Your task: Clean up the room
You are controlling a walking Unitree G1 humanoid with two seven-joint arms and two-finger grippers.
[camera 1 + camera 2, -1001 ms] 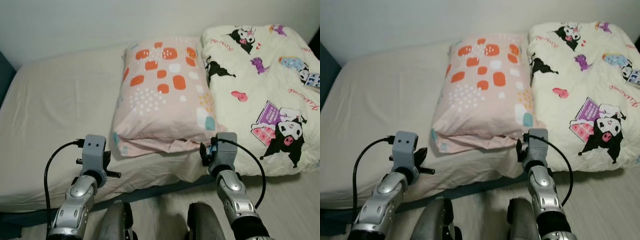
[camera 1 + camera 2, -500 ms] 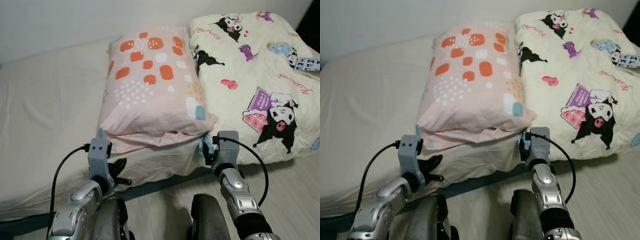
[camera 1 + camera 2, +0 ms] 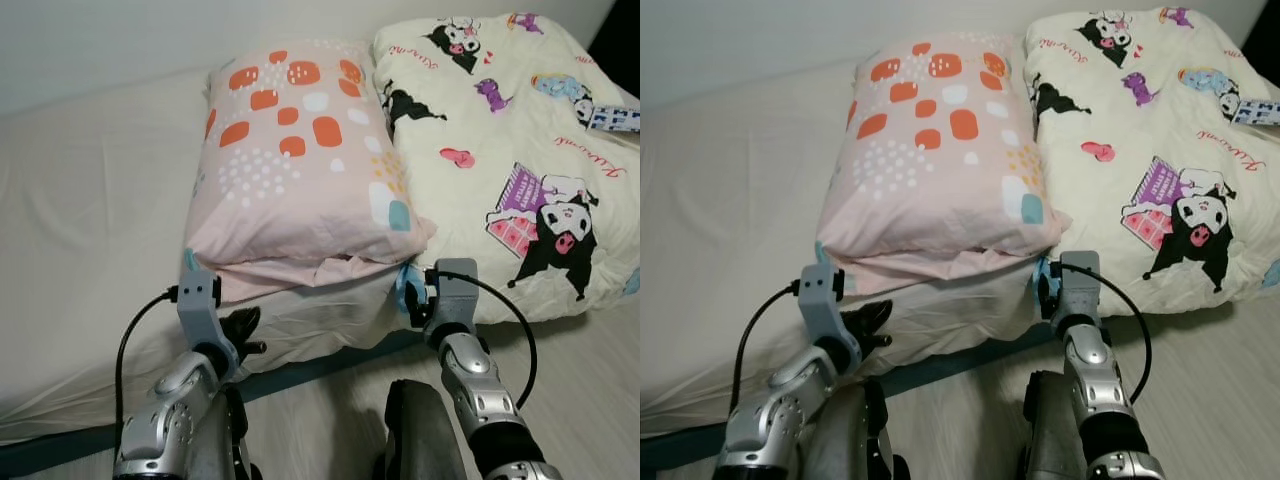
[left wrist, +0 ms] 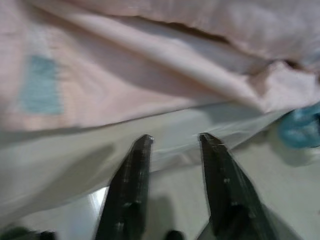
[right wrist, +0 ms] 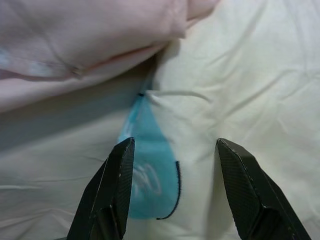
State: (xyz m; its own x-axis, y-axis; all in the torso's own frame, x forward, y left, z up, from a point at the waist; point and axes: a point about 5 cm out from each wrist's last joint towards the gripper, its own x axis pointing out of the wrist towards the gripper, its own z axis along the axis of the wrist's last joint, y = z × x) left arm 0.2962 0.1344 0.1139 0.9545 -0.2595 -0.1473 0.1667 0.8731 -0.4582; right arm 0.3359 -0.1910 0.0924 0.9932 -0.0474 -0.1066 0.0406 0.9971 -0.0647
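Pillow [image 3: 300, 160] just beyond both parted grippers.

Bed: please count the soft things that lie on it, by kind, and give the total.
Pillow, pink with orange spots: 1
Blanket, cream with cartoon figures: 1
Total: 2

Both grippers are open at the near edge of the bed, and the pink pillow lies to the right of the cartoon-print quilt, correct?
Not quite: in the left eye view the pink pillow lies left of the cartoon-print quilt. The left gripper and right gripper are indeed open at the bed edge.
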